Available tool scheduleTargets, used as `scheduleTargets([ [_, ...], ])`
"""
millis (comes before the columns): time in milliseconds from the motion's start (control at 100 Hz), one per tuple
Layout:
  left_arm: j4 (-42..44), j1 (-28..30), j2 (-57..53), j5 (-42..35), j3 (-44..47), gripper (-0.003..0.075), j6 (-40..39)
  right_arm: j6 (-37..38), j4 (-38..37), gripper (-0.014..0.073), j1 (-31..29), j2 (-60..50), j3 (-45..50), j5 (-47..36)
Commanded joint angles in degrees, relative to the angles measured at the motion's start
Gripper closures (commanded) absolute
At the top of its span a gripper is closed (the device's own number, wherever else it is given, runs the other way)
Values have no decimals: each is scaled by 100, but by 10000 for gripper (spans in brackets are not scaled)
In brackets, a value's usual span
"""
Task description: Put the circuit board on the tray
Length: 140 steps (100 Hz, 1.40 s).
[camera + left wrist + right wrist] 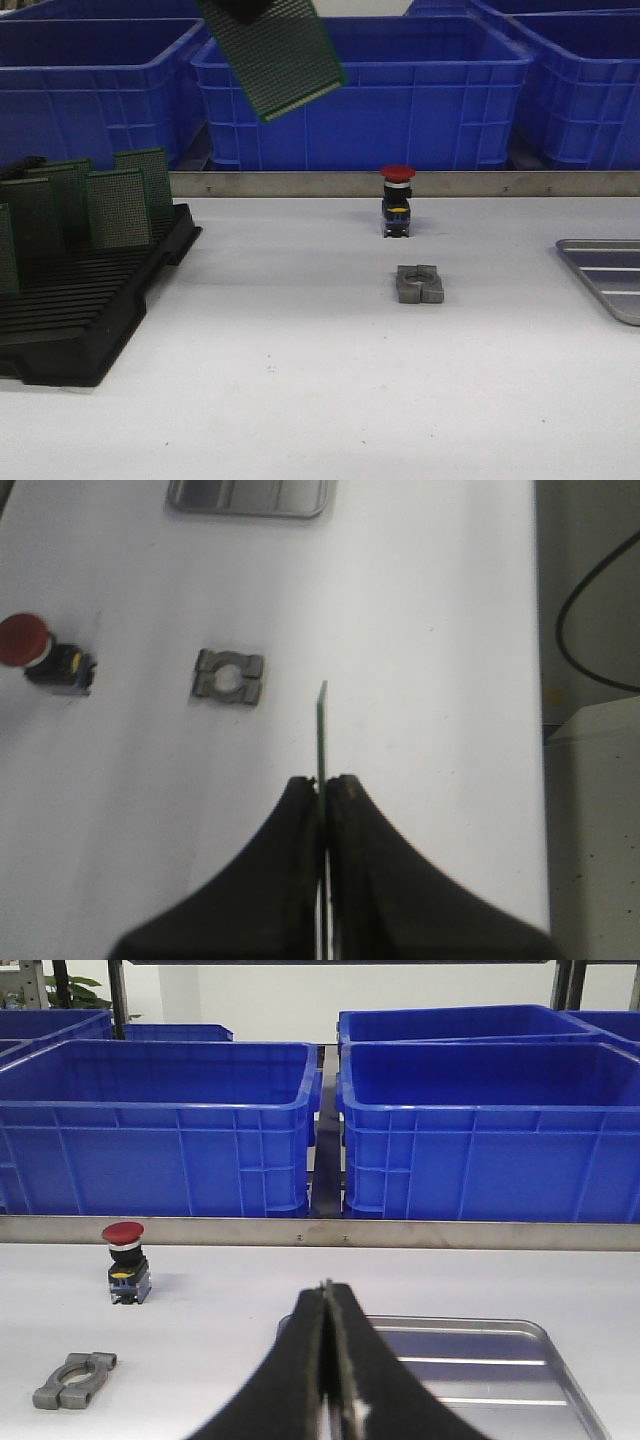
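Our left gripper (322, 785) pinches the circuit board (275, 55) edge-on, high above the table (300, 380). Our right gripper (327, 1295), closed on nothing, hovers well above the table; white surface lies bare between tray and metal clamp (419, 284).

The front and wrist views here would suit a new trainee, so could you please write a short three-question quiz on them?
1. True or false: the circuit board already lies on the tray.
2. Which arm's fingers clamp the board: A left, B right?
3. Name the grey metal part lying on the table in front of the red push button.

Key: 1 false, it is held in the air above the table. 2 A; the right gripper is shut on nothing. 3 The clamp block.
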Motion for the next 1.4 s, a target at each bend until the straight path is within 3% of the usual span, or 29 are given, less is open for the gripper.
scheduleTargets([
  [0,-329,-363,-279,239,-176,739,-129,-27,-36,662,7,-121,-71,-485],
  [200,-329,-833,-279,239,-176,739,-129,-27,-36,662,7,-121,-71,-603],
  [400,-329,-899,-279,239,-176,739,-129,64,180,662,7,-121,-274,-914],
  [570,-329,-899,-279,239,-176,739,-129,134,497,662,7,60,-1334,419],
  [760,-329,-899,-279,239,-176,739,-129,134,804,662,7,1007,-3094,3093],
  [900,-329,-899,-279,239,-176,739,-129,134,810,662,7,1879,-4100,4394],
  [1250,-329,-899,-279,239,-176,739,-129,134,823,655,7,2806,-4486,4761],
  [1320,-329,-899,-279,239,-176,739,-129,134,823,607,7,2815,-4481,4773],
  [1390,-329,-899,-279,239,-176,739,-129,134,823,503,7,2815,-4481,4778],
])
